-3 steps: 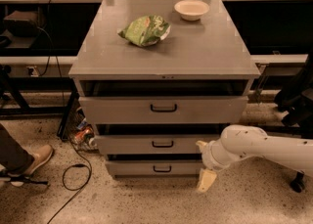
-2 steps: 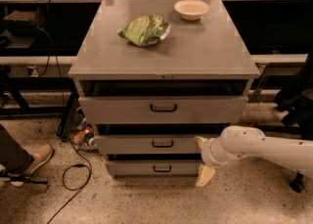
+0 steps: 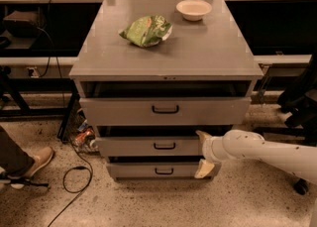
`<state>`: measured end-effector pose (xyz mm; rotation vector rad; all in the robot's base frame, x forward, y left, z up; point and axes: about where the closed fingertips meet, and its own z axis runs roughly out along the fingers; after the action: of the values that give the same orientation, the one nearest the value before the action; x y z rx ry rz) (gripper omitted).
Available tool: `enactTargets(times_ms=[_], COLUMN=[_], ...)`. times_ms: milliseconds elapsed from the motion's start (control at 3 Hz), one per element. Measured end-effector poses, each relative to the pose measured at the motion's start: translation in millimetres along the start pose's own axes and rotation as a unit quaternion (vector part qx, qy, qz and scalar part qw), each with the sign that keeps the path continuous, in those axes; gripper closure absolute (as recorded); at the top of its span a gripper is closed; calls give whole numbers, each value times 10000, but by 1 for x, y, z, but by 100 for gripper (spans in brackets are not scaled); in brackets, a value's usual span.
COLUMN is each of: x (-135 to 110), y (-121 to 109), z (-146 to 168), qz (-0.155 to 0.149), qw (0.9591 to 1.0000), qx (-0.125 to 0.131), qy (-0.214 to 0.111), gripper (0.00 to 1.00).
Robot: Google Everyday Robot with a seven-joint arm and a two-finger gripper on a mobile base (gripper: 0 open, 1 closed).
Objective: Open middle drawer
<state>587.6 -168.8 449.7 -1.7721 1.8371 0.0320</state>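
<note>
The grey cabinet (image 3: 168,57) has three stacked drawers. The middle drawer (image 3: 129,146) has a flat grey front with a small black loop handle (image 3: 164,145) at its centre and stands a little way out. My gripper (image 3: 202,152) is on a white arm coming in from the right. It is at the right end of the middle drawer's front, right of the handle. Its cream fingers (image 3: 204,168) are spread apart vertically, one at the drawer's top edge and one by the bottom drawer. It holds nothing.
The wider top drawer (image 3: 119,112) and the narrow bottom drawer (image 3: 133,170) are above and below. A green bag (image 3: 146,29) and a white bowl (image 3: 193,9) lie on top. A person's shoe (image 3: 38,158) and a cable (image 3: 74,174) are on the floor at left.
The gripper has moved slightly left, closer to the right end of the middle drawer's front. The drawers have not moved.
</note>
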Motion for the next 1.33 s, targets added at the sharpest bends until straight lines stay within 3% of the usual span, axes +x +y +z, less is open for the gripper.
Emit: enactTargets(times_ms=[667,1000,1333], x=[19,28,36], y=[-32,-40,-41], z=[28,41,50], qz=[91,167,263], qw=[9994,9993,9993], qx=[323,320,219], qy=[-107,-129,-161], gripper=[0,7,30])
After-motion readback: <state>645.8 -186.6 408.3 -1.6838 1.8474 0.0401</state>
